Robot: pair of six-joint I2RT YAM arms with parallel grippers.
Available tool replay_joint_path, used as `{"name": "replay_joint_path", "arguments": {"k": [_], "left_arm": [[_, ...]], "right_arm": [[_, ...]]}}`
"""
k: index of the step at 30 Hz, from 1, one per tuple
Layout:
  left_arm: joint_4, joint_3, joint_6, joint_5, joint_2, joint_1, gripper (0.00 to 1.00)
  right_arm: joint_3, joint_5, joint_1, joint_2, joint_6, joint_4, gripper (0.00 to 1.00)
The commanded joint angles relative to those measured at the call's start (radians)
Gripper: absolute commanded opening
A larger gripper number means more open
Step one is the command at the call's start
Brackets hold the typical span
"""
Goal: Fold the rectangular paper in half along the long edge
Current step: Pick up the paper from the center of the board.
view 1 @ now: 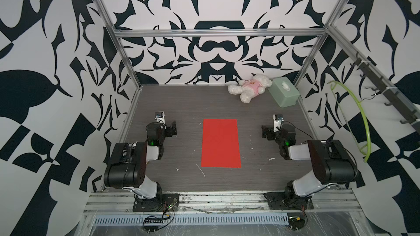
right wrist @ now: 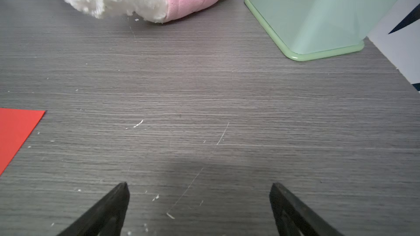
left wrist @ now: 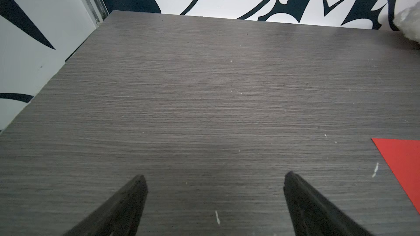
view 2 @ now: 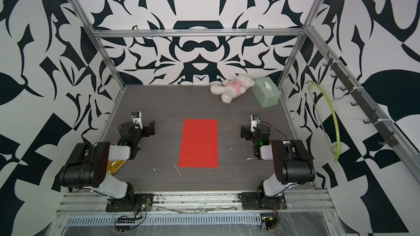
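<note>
Red rectangular paper (view 1: 221, 143) lies flat in the middle of the frame. To its sides sit the left gripper (left wrist: 215, 174) and right gripper (right wrist: 198, 184), jaws spread wide, holding nothing.

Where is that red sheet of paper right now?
In both top views the red paper lies flat in the middle of the table, between the left gripper and the right gripper, touching neither.

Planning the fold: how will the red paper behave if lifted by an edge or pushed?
The red paper lies flat on the table with no raised edge, so pinching it is probably hard. It looks thin; a lifted edge would likely droop. Nothing pins it, so a push may just slide it.
</note>
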State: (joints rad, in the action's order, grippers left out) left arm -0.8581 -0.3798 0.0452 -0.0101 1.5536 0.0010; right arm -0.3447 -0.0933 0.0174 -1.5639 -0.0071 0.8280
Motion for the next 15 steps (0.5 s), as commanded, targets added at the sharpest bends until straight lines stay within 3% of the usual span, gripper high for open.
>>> {"name": "replay_joint_path", "arguments": {"k": [1,15], "left_arm": [[0.001,-0.011,0.002,0.01,-0.009,0.003,0.99],[0.007,-0.013,0.0,0.01,-0.01,0.002,0.99]], "right_arm": [[-0.025,-0.006,-0.002,0.02,0.004,0.02,0.99],[-0.025,-0.006,-0.001,0.02,0.004,0.021,0.99]]}}
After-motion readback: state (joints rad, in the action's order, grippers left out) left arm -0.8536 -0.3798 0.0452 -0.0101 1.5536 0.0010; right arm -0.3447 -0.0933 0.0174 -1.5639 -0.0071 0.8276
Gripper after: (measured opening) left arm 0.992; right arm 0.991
